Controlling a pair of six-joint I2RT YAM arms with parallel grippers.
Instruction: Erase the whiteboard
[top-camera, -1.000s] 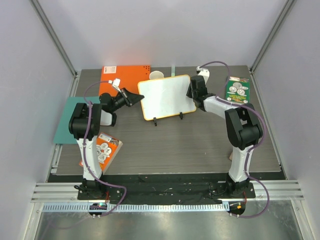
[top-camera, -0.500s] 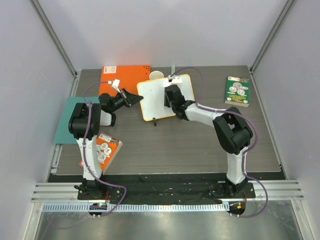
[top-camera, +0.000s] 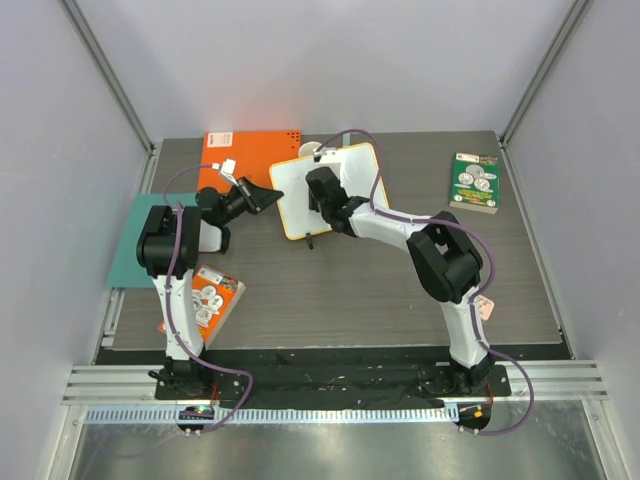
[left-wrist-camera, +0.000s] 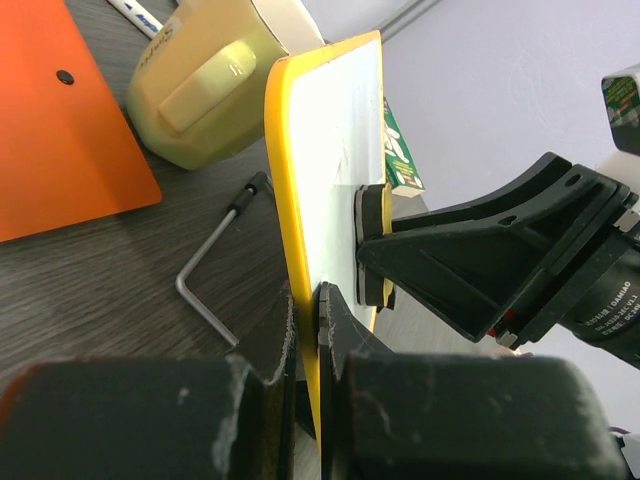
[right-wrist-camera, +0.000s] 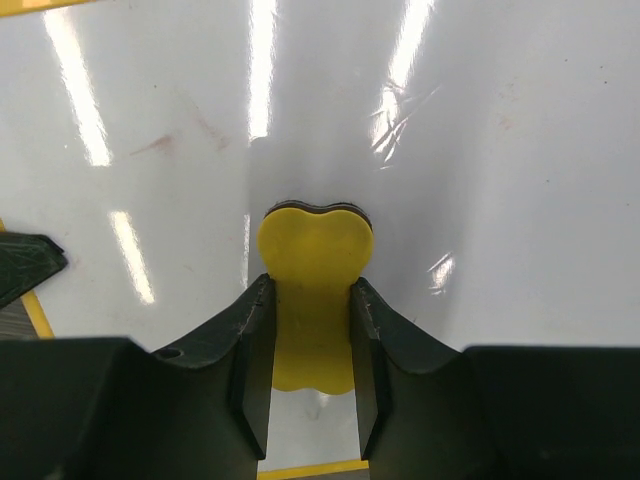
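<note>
- Now, left gripper (left-wrist-camera: 305, 330) is clamping the whiteboard (top-camera: 293, 205) rim; board is standing near middle of table's (top-camera: 400, 290) far edge.
- Meanwhile right gripper (top-camera: 322, 185) is gripping yellow eraser (right-wrist-camera: 315, 245), pressing it on board face; faint red smears (right-wrist-camera: 160, 145) are showing.
- Risk: pushing too hard w/ eraser could be twisting board out of left's thin pinch, tipping it.
- Risk: eraser is sticking far out btwn fingers (right-wrist-camera: 250, 360); may be slipping mid-stroke.

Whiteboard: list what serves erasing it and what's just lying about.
Job: white rectangular board with yellow-orange rim; yellow rounded eraser pad.
Lying about: flat orange notebook; teal sheet; green book; orange booklet; cream mug.
</note>
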